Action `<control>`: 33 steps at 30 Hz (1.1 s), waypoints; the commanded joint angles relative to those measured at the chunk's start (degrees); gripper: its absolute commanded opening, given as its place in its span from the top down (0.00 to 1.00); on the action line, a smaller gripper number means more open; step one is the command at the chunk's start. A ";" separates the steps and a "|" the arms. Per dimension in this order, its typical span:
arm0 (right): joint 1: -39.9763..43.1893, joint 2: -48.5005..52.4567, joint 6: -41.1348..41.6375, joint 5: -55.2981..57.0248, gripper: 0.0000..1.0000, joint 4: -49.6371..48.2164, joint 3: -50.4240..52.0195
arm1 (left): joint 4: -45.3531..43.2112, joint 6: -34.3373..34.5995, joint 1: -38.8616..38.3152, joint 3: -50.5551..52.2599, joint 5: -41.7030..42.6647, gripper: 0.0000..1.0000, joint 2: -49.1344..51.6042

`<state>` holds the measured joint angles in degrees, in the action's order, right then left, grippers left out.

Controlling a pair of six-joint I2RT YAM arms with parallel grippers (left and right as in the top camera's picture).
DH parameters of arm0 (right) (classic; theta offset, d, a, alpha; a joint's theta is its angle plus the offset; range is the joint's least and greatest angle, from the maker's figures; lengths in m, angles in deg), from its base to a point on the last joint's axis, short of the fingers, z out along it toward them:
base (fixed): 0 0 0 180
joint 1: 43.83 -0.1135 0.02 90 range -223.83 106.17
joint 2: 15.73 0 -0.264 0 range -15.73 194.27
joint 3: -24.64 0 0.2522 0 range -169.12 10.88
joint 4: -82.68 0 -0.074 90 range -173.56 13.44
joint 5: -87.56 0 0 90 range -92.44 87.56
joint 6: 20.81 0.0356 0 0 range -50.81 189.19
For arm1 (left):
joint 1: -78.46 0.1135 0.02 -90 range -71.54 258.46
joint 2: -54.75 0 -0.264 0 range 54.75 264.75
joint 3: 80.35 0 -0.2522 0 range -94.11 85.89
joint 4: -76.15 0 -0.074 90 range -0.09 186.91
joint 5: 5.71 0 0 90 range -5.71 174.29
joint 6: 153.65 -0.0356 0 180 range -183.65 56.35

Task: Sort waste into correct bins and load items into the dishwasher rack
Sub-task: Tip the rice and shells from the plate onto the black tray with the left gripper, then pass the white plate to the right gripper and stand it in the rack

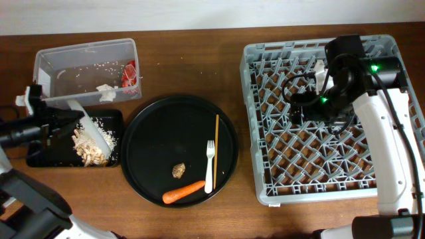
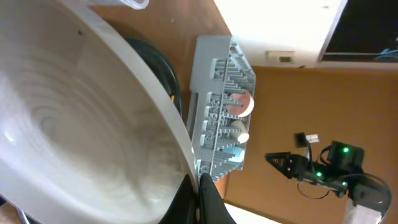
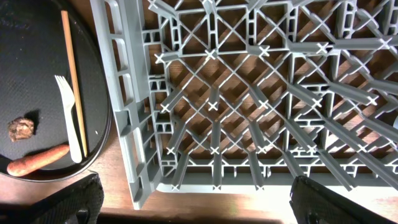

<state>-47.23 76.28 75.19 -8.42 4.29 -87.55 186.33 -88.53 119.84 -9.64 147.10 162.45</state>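
- White round plate (image 1: 91,129) is up in the left gripper (image 1: 72,121). The fingers are clamped on its rim, and it's tipped steeply with its low edge slanting down and away from the tool.
- Right beneath that gripper is the shallow black rectangular tray (image 1: 43,156), and pale rice and crumbs (image 1: 89,151) are heaped there under the plate's low edge. In the left wrist view the plate's face looks close to bare, so I'd call the scraping about finished.
- Just beyond the gripper sits the clear tub (image 1: 86,45), with the red shiny wrapper (image 1: 129,73) and crumpled white napkin (image 1: 106,93) inside.
- To the gripper's right comes the large round black tray (image 1: 149,153). It carries the small brown food lump (image 1: 178,170), orange carrot (image 1: 184,192), white plastic fork (image 1: 210,166) and wooden chopstick (image 1: 216,146). Fork and chopstick lie side by side, their long axes crosswise to the left gripper's reach.
- Further right, well apart from the left gripper, is the dishwasher rack (image 1: 251,119). The plate belongs there, I judge, and it must go in on edge between the pegs.
- Right gripper (image 3: 194,199) hangs over the rack with its fingers spread wide and nothing in them. It's the nearer arm to the rack, and the fork and chopstick lie off to its left.
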 commanded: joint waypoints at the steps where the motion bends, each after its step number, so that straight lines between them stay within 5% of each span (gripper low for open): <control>1: 0.11 0.07 0.31 0.70 0.01 -0.04 -0.07 | -1.53 -1.53 1.60 -0.94 -0.02 1.00 -1.64; 5: 0.11 0.07 0.50 0.68 0.01 0.02 -0.07 | 0.33 -3.26 -3.74 -0.94 -1.18 1.00 -2.93; 9: 0.11 0.07 0.50 0.66 0.01 0.04 -0.07 | -2.12 -1.44 -24.72 -0.94 -11.41 1.00 -5.81; 11: 0.11 0.09 0.48 0.68 0.01 0.04 -0.07 | -6.34 7.61 -34.10 -0.94 -21.84 1.00 -5.81; 14: 0.11 0.07 0.48 0.68 0.01 0.07 -0.07 | -16.15 26.29 -53.81 -0.46 -48.43 1.00 -5.25; 19: 0.11 0.07 0.26 0.70 0.01 0.90 -0.07 | -25.81 37.00 -67.73 3.82 -55.63 1.00 -1.36; 21: 0.11 0.07 0.26 0.68 0.01 1.01 -0.07 | -26.99 37.55 -70.55 4.44 -55.82 0.99 1.75; 25: 0.11 0.07 0.24 0.68 0.01 1.49 -0.07 | -26.60 37.44 -71.65 4.39 -55.10 0.41 3.15; 30: 0.09 0.09 0.22 0.68 0.01 1.51 -0.07 | -15.45 36.39 -64.87 -2.10 -59.89 0.37 -3.26; 33: -0.96 0.09 -0.81 -4.17 0.01 0.59 -0.07 | -13.66 36.39 -53.70 -2.10 -59.89 0.35 -13.90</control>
<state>-47.25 76.28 75.21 -8.55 5.56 -87.53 171.38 -51.81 58.51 -10.03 88.89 158.35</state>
